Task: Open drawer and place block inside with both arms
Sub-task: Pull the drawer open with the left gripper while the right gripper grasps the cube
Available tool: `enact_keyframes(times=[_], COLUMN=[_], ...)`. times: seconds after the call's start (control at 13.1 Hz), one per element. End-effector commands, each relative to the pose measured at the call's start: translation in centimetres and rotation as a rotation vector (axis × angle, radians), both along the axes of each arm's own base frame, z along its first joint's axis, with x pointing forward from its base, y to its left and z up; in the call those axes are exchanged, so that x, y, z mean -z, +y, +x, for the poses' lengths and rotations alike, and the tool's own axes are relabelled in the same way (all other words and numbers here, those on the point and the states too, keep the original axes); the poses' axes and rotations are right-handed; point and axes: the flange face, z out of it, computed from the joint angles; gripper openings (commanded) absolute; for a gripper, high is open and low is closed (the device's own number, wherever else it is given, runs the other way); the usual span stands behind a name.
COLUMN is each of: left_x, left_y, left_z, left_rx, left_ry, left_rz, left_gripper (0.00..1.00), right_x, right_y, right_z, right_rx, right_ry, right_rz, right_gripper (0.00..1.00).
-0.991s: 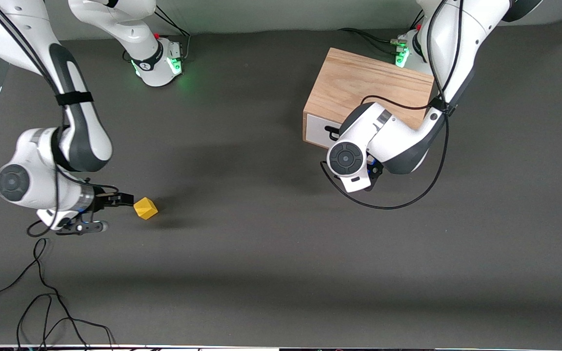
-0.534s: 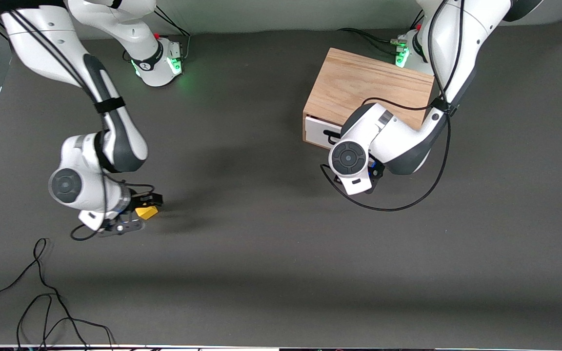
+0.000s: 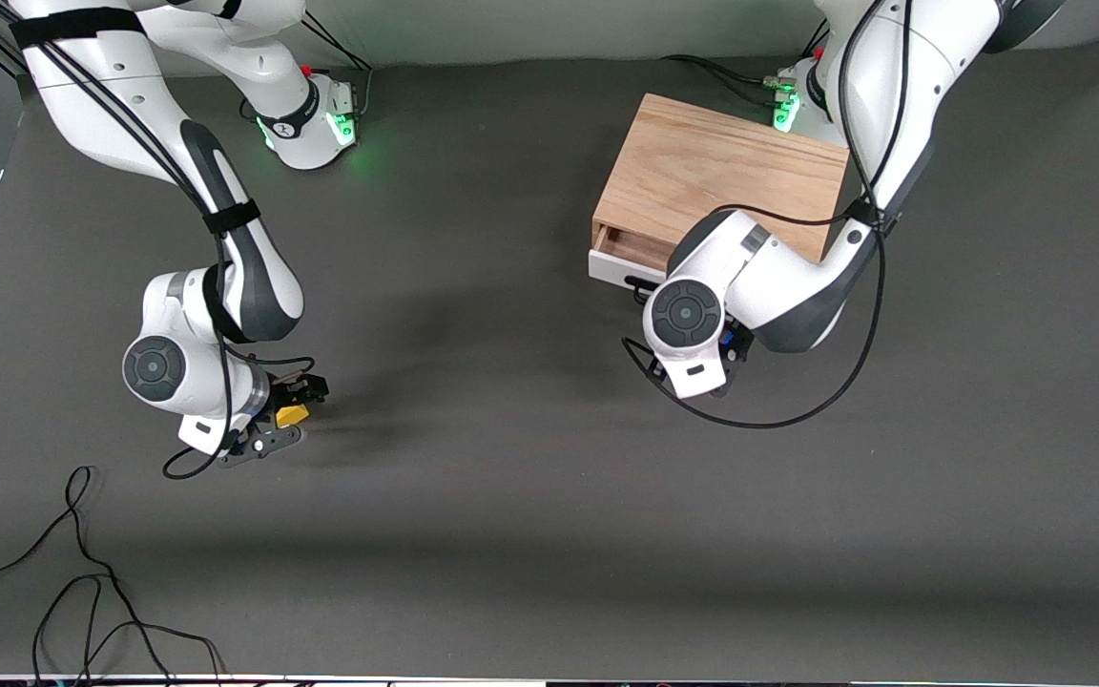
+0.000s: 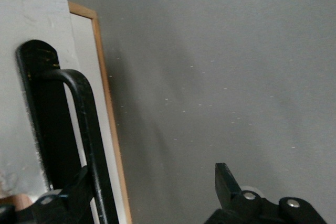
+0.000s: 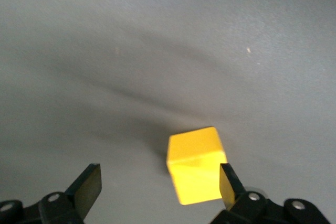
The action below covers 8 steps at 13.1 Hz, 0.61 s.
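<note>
Drawer [image 3: 628, 250] now ajar; right tool [image 3: 290, 417] spread above block [image 3: 292, 415].

High front camera, two close wrist cameras

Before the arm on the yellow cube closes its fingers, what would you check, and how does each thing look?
1. Right gripper open: ok.
2. Block between its fingers: not ok yet, fingers still above it, and it lies off toward one finger.
3. Block resting on the table: ok.
4. Drawer pulled out: not ok, only partly.
5. Left gripper around the handle: ok, open, one finger hooked inside the bar.
6. Room in the drawer: cannot tell.
</note>
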Motion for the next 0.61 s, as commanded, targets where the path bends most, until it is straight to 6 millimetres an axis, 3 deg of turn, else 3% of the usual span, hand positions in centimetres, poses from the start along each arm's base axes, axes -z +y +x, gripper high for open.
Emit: enact_keyframes(times=[0.0,0.15,0.53], left_x=[-0.3,-0.4,-0.4], left_y=[-0.7,-1.0,-2.5], left_z=[2.6,2.9,3.0], left_rx=[-0.013,-0.003,0.017], left_ry=[-0.098,-0.13,-0.194], left_rz=[-0.038,-0.046,-0.089], left_gripper=[1.0,1.0,1.0], right_x=[0.7,1.4,3.6], right_y=[-3.2,-4.6,-4.6], right_z=[0.0,-0.5,-2.0], right_rx=[-0.095,-0.114,-0.115], right_ry=[-0.007,-0.011,-0.029], right_rz=[0.022,0.032,0.032], right_gripper=[1.0,1.0,1.0])
